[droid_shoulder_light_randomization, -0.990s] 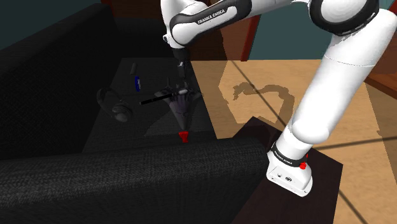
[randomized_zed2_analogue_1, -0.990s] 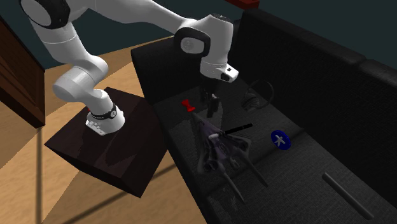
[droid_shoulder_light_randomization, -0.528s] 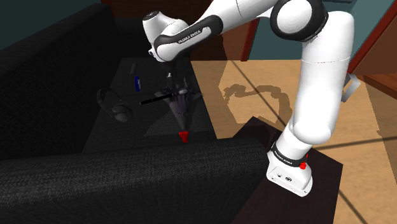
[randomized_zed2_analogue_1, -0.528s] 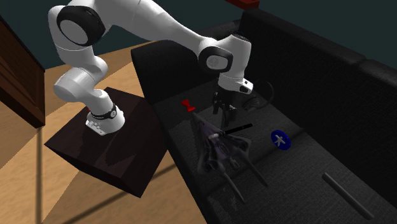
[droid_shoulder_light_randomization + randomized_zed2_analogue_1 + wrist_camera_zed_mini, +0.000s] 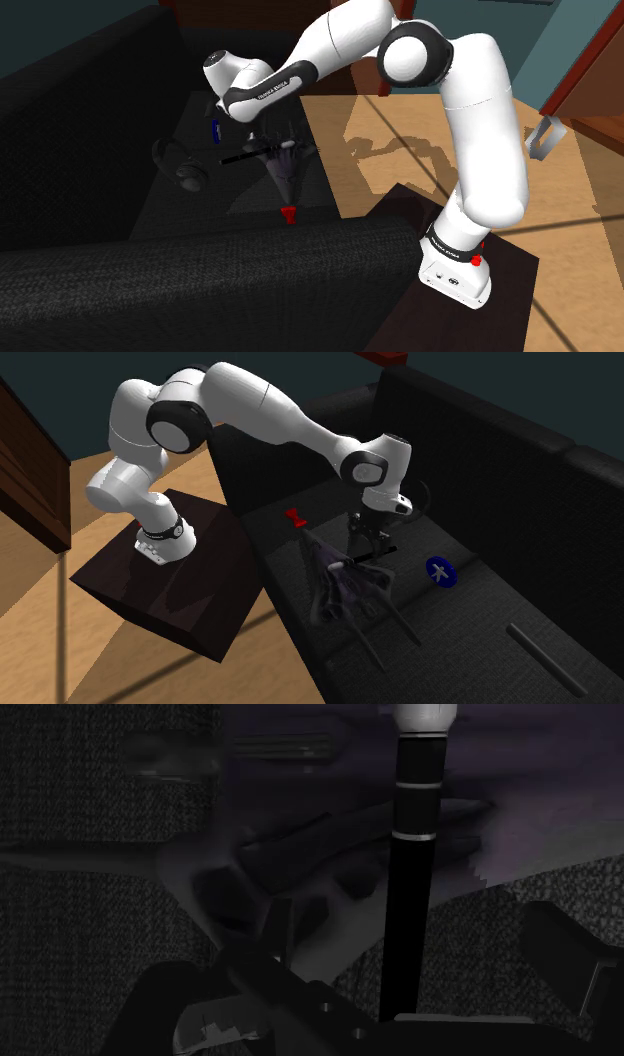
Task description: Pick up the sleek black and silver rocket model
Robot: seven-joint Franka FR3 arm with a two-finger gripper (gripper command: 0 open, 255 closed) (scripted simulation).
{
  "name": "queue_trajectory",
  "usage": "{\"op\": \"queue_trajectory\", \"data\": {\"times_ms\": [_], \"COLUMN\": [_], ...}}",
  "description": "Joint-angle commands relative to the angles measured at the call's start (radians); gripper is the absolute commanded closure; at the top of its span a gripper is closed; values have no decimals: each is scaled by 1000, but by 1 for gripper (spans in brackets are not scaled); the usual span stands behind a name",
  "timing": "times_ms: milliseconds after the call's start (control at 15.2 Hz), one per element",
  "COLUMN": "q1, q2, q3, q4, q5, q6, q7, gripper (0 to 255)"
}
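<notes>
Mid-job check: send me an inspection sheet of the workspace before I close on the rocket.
Surface: black sofa seat, dark woven fabric.
Job's things: slim black rocket with silver bands, lying over a grey-purple winged model.
Clutter: winged model with a red piece at its pointed end; headphones; blue disc; grey bar.
Grippers: gripper open, fingers either side of the rocket, not touching it.
Cables: nothing seen.
Surroundings: wood floor, dark stand box.
</notes>
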Motion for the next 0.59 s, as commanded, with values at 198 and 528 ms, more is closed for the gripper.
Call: {"op": "queue_trajectory", "data": {"times_ms": [198,528], "q1": [7,7], "q2": [48,59], "q3": [-6,-8], "q4": [8,3], "q5": [-14,-18], "q6": [36,50], "q7": [16,23], "gripper": [0,255]}}
